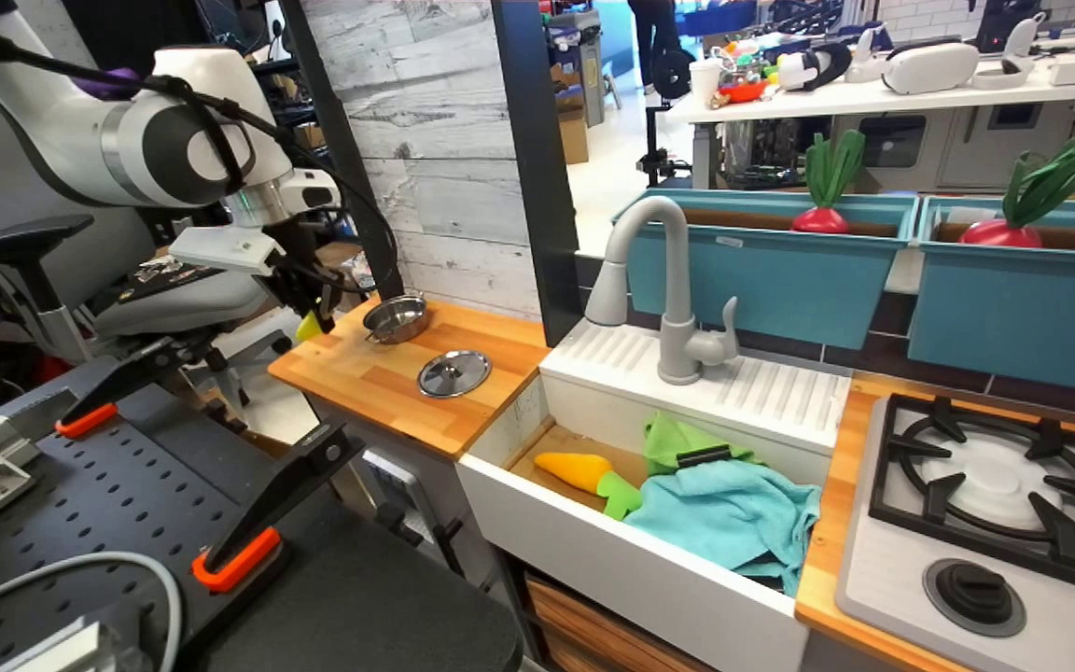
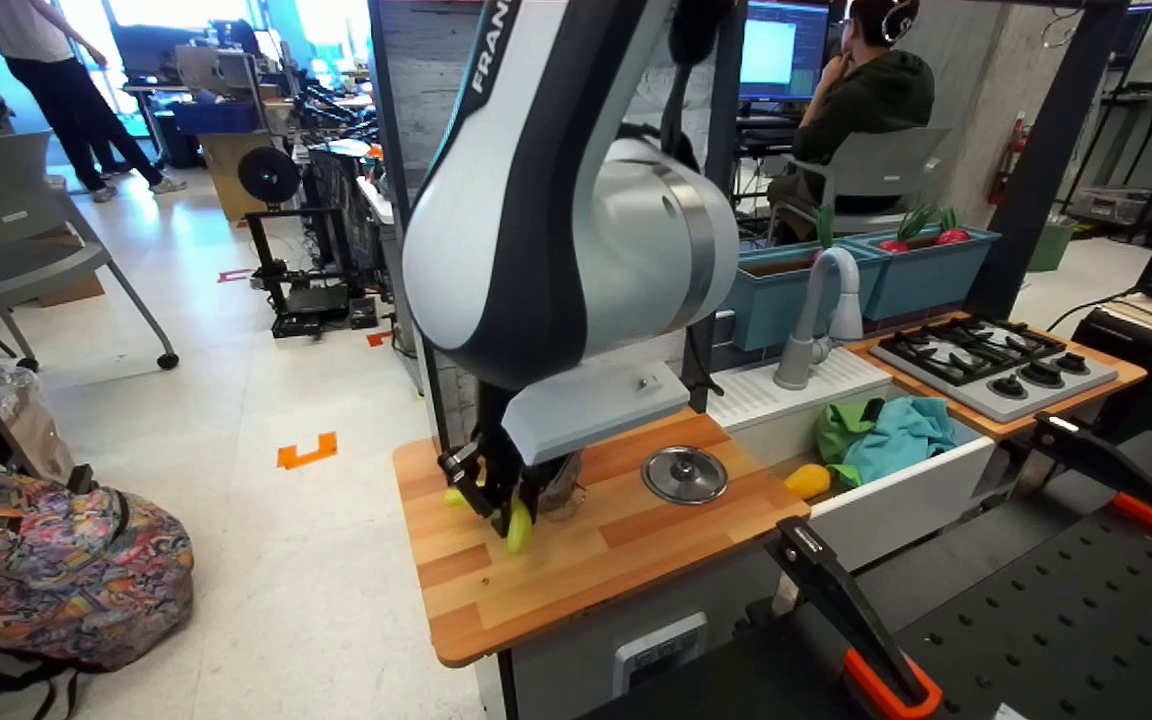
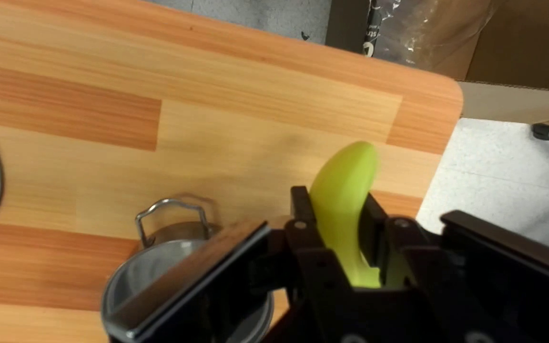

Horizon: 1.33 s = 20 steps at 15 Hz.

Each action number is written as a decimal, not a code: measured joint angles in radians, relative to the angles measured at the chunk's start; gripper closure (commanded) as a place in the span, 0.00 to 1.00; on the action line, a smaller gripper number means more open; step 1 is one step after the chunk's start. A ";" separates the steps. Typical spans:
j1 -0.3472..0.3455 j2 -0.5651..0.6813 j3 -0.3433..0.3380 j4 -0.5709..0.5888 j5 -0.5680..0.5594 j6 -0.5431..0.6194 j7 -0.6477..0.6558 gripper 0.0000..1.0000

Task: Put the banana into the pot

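Grey faucet (image 1: 677,280), blue cloth (image 1: 729,513) in white sink (image 1: 631,588), teal planters (image 1: 780,285)

tool (image 1: 316,317) w/ banana (image 1: 308,327) | pot (image 1: 397,320) on wood ctr (image 1: 379,383) | lid (image 1: 453,373) nr pot | towel (image 1: 724,513) in sink (image 1: 631,579)

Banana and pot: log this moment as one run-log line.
gripper: shut on banana | banana: held over worktop, outside pot | lid: off pot, on worktop | placing: not yet done

Our wrist view faces down, close over the counter (image 3: 231,133); both exterior views, farther off, slant across it and the sink (image 1: 631,579).
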 measured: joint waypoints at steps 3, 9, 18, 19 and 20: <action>-0.040 -0.027 0.000 -0.003 0.000 0.000 -0.018 0.94; -0.075 -0.024 -0.016 0.023 -0.005 -0.005 -0.049 0.94; -0.119 0.055 -0.010 0.159 -0.007 -0.063 -0.148 0.94; -0.124 0.070 -0.006 0.180 -0.007 -0.080 -0.163 0.94; -0.127 0.086 -0.003 0.200 -0.007 -0.093 -0.176 0.94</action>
